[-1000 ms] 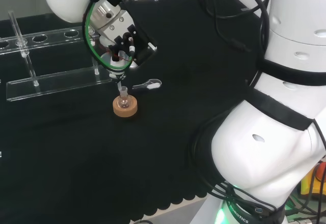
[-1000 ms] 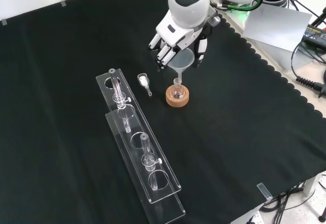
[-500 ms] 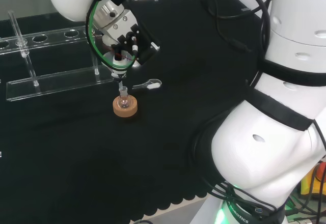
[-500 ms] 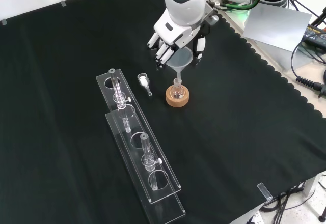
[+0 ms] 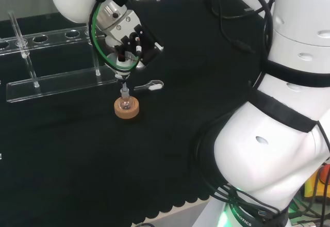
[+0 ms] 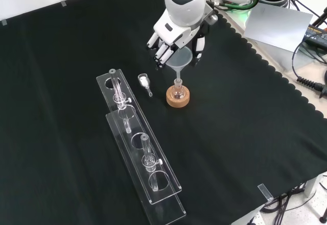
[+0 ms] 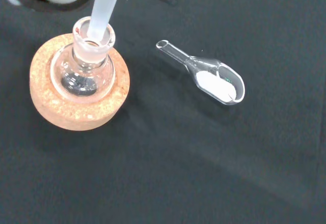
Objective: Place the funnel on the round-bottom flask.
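The translucent funnel (image 6: 182, 59) has its stem tip at the mouth of the round-bottom flask (image 7: 84, 67), which sits in a cork ring (image 6: 178, 97) mid-cloth. Since a second ago the hand (image 6: 174, 40) has held its height, still above the flask. Its fingers curl around the funnel's cone, pointing downward.

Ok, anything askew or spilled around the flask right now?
Nothing spilled. The funnel stem enters the flask neck nearly straight down, with the robot hand around it. The scoop lies beside the cork ring, powder inside.
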You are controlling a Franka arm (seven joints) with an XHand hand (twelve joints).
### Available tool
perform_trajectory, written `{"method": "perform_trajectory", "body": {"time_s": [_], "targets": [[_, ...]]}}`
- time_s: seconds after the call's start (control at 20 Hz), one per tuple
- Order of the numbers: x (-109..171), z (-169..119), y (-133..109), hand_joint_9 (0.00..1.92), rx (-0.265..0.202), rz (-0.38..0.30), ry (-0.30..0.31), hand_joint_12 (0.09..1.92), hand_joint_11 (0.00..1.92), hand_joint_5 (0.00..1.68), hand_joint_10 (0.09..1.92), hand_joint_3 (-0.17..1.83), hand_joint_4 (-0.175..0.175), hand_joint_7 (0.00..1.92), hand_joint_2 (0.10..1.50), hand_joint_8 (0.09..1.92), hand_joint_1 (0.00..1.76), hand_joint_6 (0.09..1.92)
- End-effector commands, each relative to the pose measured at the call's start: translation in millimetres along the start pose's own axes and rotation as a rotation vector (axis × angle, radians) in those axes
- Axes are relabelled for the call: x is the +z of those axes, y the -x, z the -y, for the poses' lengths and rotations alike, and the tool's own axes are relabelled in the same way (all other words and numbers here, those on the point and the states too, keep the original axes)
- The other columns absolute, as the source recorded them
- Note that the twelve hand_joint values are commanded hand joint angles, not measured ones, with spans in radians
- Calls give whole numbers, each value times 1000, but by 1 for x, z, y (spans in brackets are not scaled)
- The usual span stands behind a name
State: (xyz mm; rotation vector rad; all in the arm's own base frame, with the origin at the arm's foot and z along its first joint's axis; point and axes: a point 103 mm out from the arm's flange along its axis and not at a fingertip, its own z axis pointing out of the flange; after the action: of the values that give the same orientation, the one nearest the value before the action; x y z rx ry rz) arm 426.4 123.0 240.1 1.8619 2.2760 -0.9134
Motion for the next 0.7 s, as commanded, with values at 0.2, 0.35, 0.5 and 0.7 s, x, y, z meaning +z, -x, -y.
{"method": "perform_trajectory", "body": {"time_s": [0.2,0.35,0.5,0.7], "targets": [[8,0,10,1181,4,-18,3,1262,559,544,716,565,-57,639,686,705,815,587],[9,0,9,1181,1,-16,2,1262,559,544,717,565,-57,639,686,705,815,588],[9,-1,9,1181,2,-15,0,1262,559,544,717,566,-57,639,686,706,815,589],[9,-2,9,1181,1,-17,2,1262,560,543,717,566,-57,639,687,706,815,590]]}}
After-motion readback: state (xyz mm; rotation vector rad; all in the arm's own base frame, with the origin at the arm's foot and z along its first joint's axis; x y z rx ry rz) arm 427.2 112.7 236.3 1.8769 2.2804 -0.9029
